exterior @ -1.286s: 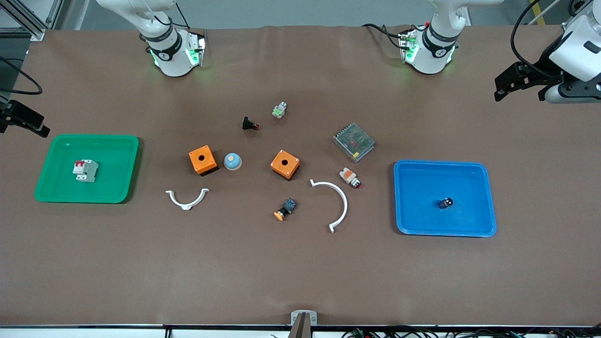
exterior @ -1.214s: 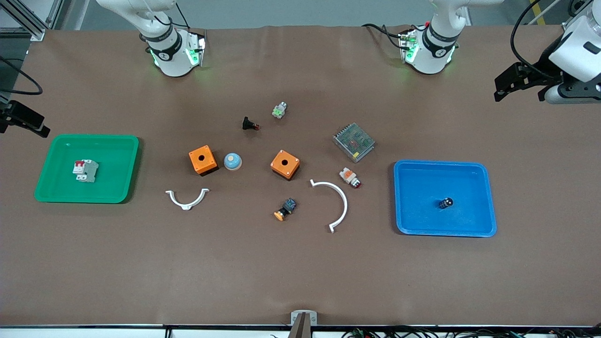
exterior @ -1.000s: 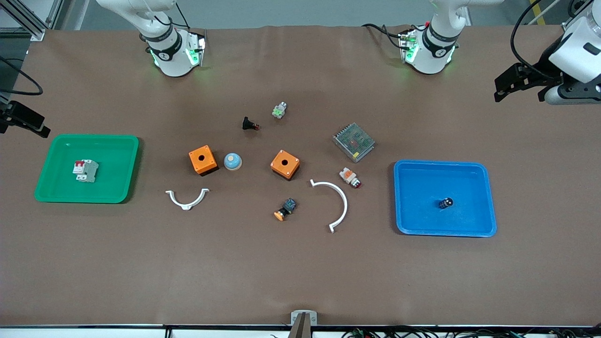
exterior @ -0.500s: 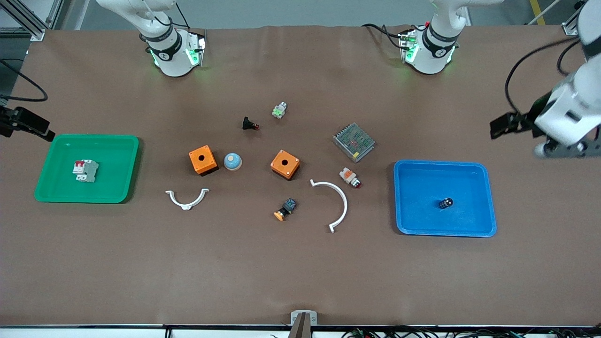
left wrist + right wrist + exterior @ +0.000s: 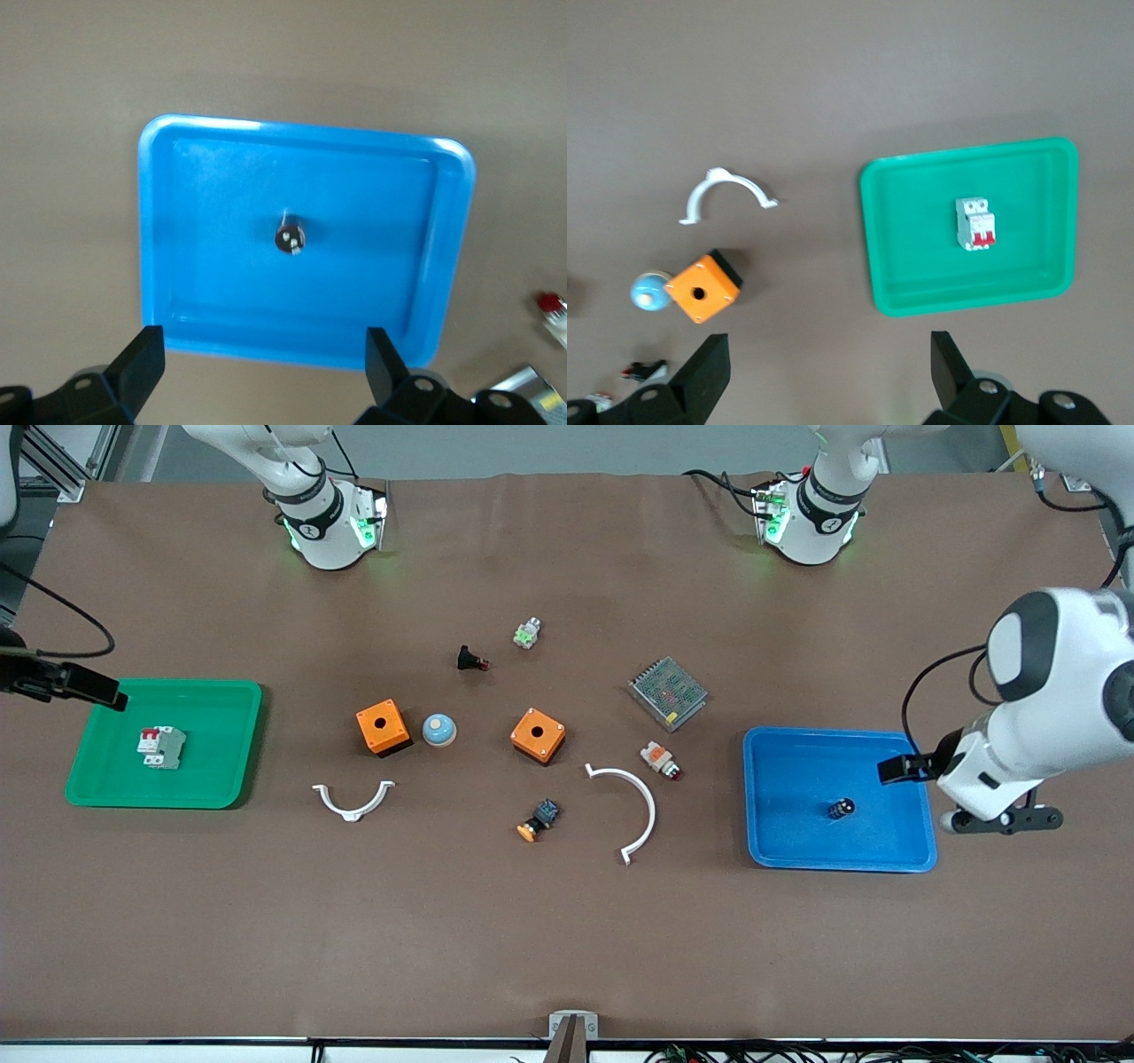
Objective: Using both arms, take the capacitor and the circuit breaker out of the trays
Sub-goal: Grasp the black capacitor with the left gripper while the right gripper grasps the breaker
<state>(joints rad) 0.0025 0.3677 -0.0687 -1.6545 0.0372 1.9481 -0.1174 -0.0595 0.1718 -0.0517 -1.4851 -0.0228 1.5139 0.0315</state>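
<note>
Both my hands, left hand (image 5: 259, 372) and right hand (image 5: 824, 376), hang open, empty; the tiny capacitor (image 5: 842, 808) could roll from a misaligned pinch.

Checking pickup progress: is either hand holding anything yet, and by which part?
Nothing. Both hands are open: left hand over the blue tray, right hand near the green tray.
</note>
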